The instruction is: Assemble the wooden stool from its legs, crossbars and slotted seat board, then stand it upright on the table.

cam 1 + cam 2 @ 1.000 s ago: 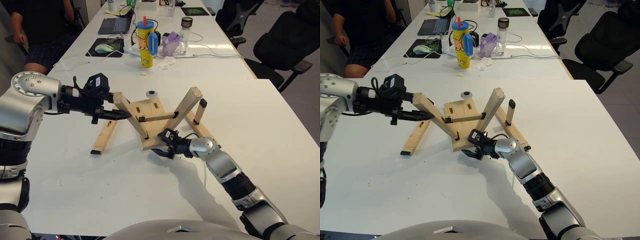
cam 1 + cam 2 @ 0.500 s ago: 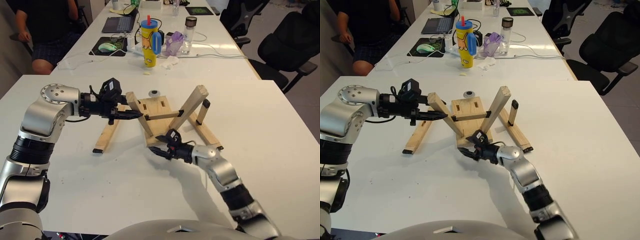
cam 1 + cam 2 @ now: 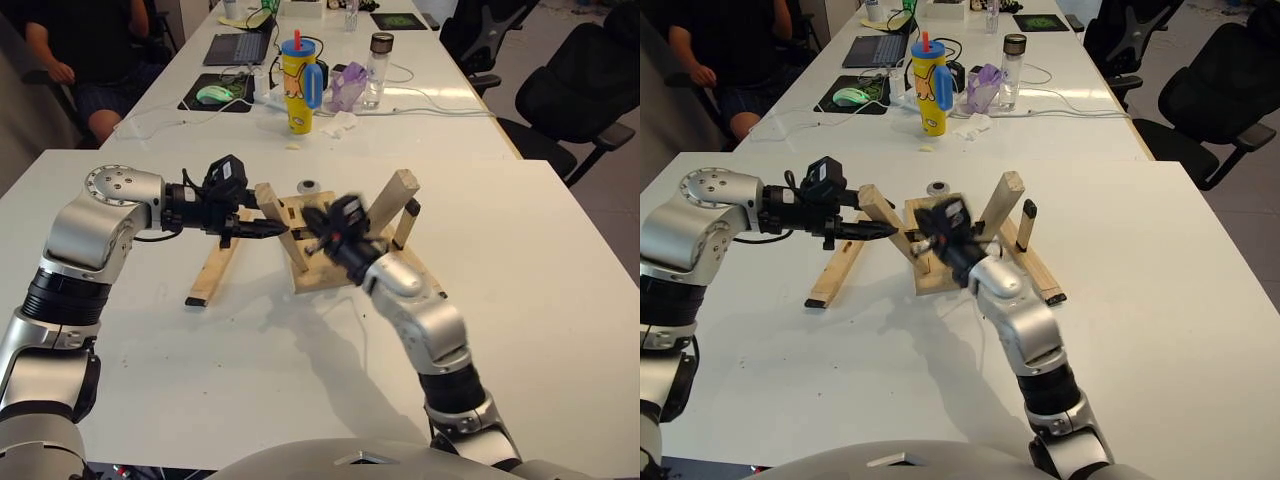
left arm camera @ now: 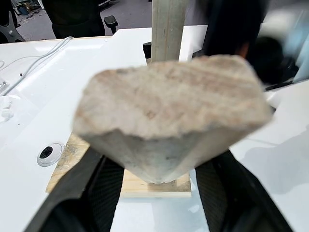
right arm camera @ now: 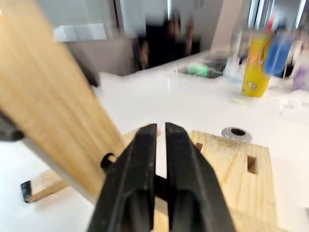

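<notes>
The stool lies partly built on the white table, its slotted seat board flat and two legs angled up from it. My left gripper is shut on the top end of the left leg; that end sits between its fingers. My right gripper hovers at the thin crossbar between the left leg and the right leg, over the seat board. Its fingers are shut, a thin slit apart. A spare leg piece lies on the table to the left.
Another leg piece lies right of the seat board, a dark-capped short bar leaning by it. A cable grommet sits just behind. A yellow cup, bottle, mouse and laptop stand on the far table.
My right gripper has risen from the table at the seat board's front edge to the crossbar between the legs. The left gripper keeps its hold on the leg.
</notes>
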### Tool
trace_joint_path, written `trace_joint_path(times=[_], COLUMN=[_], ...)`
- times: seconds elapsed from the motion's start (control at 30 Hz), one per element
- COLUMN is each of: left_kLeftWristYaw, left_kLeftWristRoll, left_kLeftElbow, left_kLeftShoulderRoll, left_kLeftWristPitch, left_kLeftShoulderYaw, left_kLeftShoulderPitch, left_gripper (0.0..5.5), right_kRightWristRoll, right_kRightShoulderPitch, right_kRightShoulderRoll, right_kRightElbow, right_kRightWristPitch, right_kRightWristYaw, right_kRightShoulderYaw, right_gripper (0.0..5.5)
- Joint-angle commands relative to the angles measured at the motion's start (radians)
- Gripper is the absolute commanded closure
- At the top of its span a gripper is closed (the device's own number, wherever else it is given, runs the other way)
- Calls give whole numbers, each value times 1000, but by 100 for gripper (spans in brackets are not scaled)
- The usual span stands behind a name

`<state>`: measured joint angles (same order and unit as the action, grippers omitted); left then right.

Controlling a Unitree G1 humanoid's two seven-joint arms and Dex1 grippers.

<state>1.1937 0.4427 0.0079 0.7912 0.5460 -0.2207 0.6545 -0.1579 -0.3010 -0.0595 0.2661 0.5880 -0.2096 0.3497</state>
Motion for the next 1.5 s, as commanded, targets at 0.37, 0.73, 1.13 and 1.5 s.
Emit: trace_joint_path(times=[0.37, 0.73, 1.13, 1.5], left_kLeftWristYaw=[61, 67, 125, -600], left_kLeftWristRoll=[-78, -44, 228, 560], left_kLeftElbow=[187, 255, 47, -99], left_kLeftShoulderRoll=[-29, -84, 118, -316], left_kLeftWristPitch=[-24, -83, 223, 331], left_kLeftShoulderYaw=[-77, 12, 365, 488], left_kLeftShoulderPitch=[-26, -9, -130, 208], left_gripper=[342, 300, 175, 338], right_kRightWristRoll=[-129, 90, 89, 97], right_kRightShoulderPitch=[295, 146, 206, 202], right_kRightShoulderRoll=[-137, -79, -108, -96], right_kRightElbow=[67, -349, -318, -386], right_kRightWristPitch=[-294, -27, 38, 6], right_kRightWristYaw=[-254, -113, -149, -153], right_kRightShoulderYaw=[-116, -2, 30, 37], right_gripper=[549, 550, 550, 550])
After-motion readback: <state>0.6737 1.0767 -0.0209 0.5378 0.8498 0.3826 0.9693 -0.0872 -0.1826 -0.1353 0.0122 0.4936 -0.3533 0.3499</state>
